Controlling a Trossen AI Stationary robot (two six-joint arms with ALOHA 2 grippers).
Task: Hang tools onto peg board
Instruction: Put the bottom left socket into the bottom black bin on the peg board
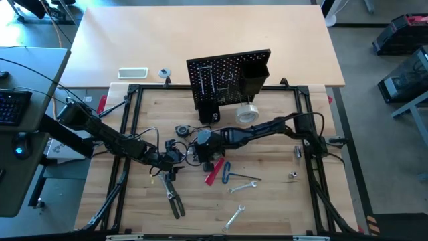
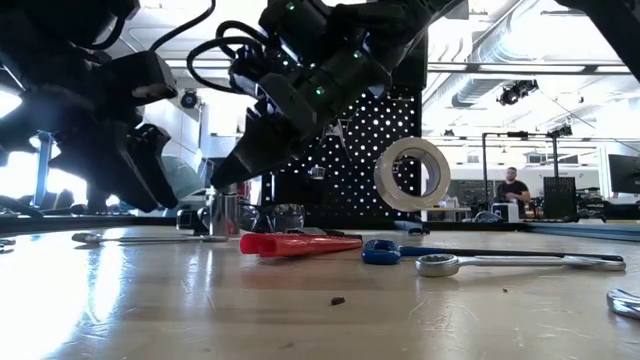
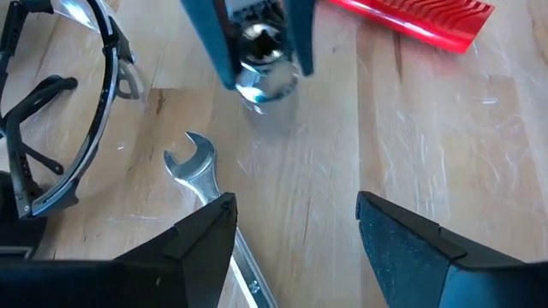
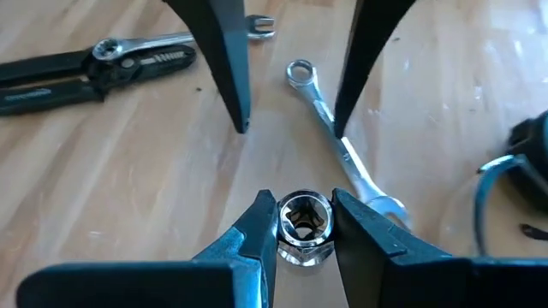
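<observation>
The right gripper [image 4: 301, 224], jaws narrowed, clamps a silver hex socket [image 4: 303, 224] upright between its fingertips, just above the table near centre. The left gripper [image 3: 295, 222] faces it, jaws spread wide and empty, with the socket directly ahead of its gap. A silver wrench [image 3: 199, 171] lies flat between them, its long axis running toward the left gripper. The peg board [image 1: 227, 77] stands beyond both, nearer the right arm.
</observation>
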